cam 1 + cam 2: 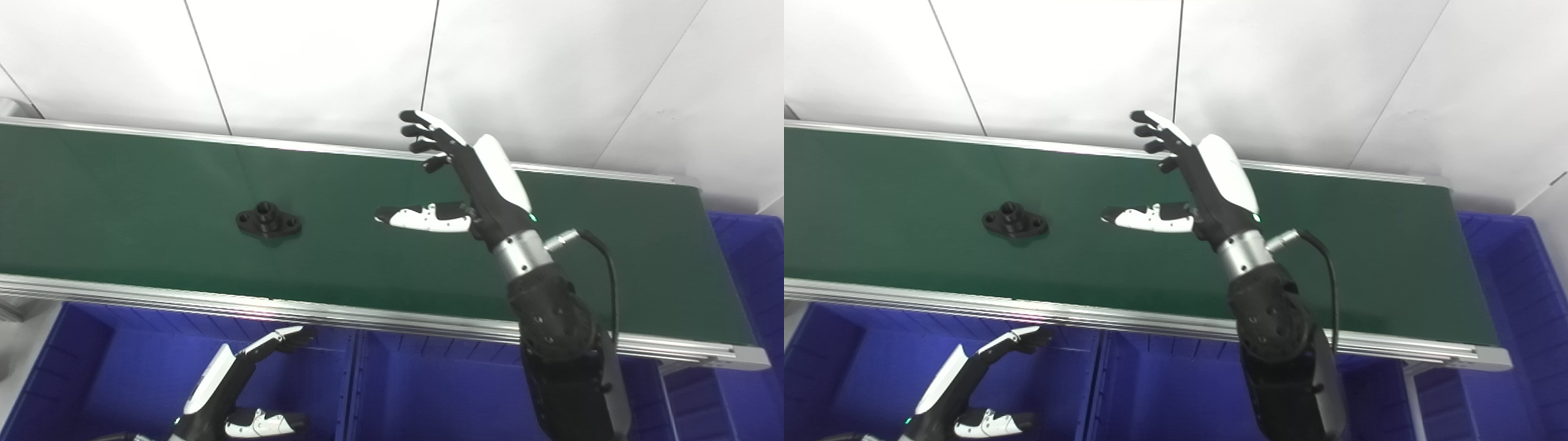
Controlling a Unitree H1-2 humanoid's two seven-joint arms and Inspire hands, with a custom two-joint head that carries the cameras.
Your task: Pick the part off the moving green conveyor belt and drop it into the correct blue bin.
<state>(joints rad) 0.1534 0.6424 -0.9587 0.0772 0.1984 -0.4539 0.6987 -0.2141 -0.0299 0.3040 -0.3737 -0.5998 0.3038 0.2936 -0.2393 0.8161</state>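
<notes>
Lying flat on green belt [153, 184]: black part [268, 221], seen left of right hand [465, 177]; hand spread wide, nothing held, well apart from part.

Right eye view: left hand [961, 392] seen low over blue bin [857, 367], fingers apart, nothing held.

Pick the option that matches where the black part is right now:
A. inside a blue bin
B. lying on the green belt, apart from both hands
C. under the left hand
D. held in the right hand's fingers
B. The black part lies flat on the green belt, while the right hand hangs open to its right, not touching it, and the left hand is open over a blue bin.
</notes>
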